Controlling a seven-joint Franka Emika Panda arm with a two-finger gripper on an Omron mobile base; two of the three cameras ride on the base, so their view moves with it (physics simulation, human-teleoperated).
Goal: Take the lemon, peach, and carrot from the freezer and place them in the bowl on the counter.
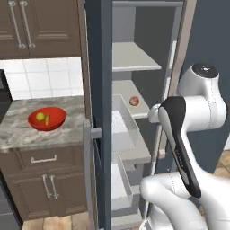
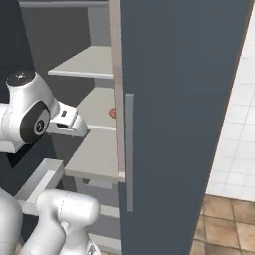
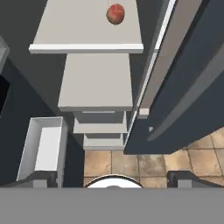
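one peach [image 3: 115,14] on freezer [image 1: 99,90] shelf; bowl [image 1: 46,119] holds lemon [image 1: 40,117], probably carrot [image 1: 47,120]; end effector [image 3: 112,178] fingers apart.

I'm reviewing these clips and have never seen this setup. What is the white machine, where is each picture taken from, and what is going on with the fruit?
The white machine is a robot arm on a driving base, in a rendered kitchen. Two cameras ride behind the arm, left and right; the third sits on its hand, looking along the gripper, whose dark finger tips stand far apart at the bottom, holding nothing.

In front is the open freezer, dark blue-grey with grey shelves and white drawers. The peach lies alone on a shelf, not yet taken.

In the left base view, the red bowl sits on the marbled counter beside the freezer. It already holds the yellow lemon and the orange carrot.
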